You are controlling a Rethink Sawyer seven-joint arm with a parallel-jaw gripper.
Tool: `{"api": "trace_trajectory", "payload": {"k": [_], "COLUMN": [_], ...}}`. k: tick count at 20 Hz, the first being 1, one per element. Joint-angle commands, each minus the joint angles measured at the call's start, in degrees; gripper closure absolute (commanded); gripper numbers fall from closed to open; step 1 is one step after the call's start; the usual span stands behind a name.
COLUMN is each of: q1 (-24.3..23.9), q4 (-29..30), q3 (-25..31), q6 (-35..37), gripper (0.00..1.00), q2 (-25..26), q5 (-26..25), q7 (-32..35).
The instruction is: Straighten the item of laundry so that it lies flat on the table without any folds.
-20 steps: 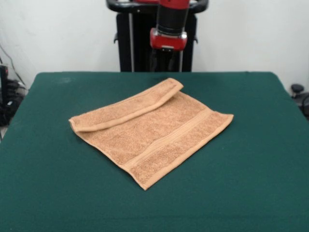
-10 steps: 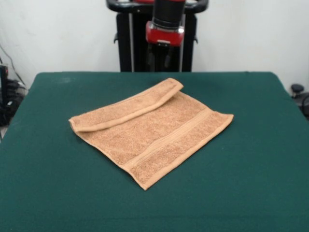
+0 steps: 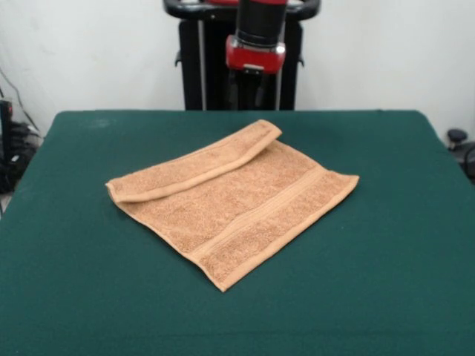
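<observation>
Towel [image 3: 236, 205] on bench [image 3: 401, 282] — far edge folded over. We should pinch that flap's hem, peel outward. Fingers [image 3: 249, 87] — open.

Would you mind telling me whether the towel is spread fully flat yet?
Not yet: the towel has its far edge strip folded over onto itself.

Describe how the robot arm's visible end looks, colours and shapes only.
The arm shows as a black cylindrical segment ending in a glossy red collar. Below the collar hangs the gripper, dark and slim, hard to make out against the black pedestal behind it. No cables or markings are discernible.
</observation>
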Motion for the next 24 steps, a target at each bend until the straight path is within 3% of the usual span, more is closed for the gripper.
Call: {"api": "trace_trajectory", "payload": {"k": [1,11,24], "q1": [1.24,2.23,5.37], "q4": [-10.32,-16.55,-17.76], "q3": [7.62,8.23,7.38], "q6": [6.53,6.4,5.54], "gripper": [0.0,0.0,0.0], "q2": [3.82,8.56,10.25], "q5": [2.0,2.95,5.7], "q7": [2.77,4.04,7.31]}}
